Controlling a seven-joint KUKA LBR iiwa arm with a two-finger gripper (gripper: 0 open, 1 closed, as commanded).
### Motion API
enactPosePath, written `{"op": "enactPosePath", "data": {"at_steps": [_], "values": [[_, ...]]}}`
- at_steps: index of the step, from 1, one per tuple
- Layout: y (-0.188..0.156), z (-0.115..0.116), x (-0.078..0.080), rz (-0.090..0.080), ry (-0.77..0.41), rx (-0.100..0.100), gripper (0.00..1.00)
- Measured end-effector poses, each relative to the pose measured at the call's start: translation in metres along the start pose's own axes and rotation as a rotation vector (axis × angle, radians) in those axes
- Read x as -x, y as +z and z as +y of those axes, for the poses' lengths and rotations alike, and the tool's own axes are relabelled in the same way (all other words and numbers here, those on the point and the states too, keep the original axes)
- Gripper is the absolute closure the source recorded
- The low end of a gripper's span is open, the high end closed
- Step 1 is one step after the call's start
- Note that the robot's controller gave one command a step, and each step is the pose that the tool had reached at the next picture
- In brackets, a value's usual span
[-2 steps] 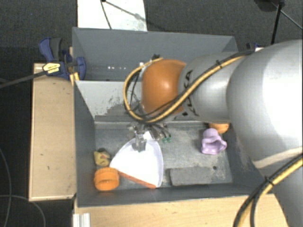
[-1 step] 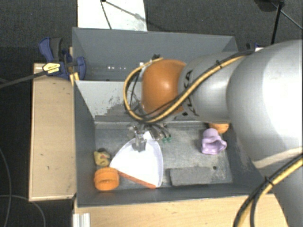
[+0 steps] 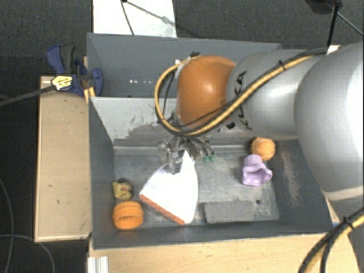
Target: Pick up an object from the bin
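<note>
Holding in the gripper [image 3: 174, 157] the top corner of a white wedge with an orange edge [image 3: 170, 193], above the bin [image 3: 105, 152] floor.
Pinching that corner. Judging the pick as well under way: seeing the wedge hanging from the gripper, already lifted. Leaving a purple figure [image 3: 255, 170] and an orange ball [image 3: 263, 148] side by side on the right.

An orange ribbed disc [image 3: 127, 215] lies at the near left, a small yellowish-brown lump [image 3: 121, 190] just behind it, a dark grey flat block [image 3: 230, 212] near the front right, and farther back a purple toy [image 3: 255, 170] just beside an orange ball [image 3: 263, 148].
</note>
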State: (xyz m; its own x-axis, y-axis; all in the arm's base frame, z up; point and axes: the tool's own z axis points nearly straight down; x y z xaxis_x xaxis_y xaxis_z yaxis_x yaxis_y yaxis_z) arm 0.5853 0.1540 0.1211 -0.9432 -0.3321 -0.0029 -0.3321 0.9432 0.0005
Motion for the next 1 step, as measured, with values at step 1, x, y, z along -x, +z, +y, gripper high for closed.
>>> {"op": "enactPosePath", "data": {"at_steps": [1], "values": [[0.0, 0.0, 0.0, 0.0, 0.001, 0.0, 1.0]]}}
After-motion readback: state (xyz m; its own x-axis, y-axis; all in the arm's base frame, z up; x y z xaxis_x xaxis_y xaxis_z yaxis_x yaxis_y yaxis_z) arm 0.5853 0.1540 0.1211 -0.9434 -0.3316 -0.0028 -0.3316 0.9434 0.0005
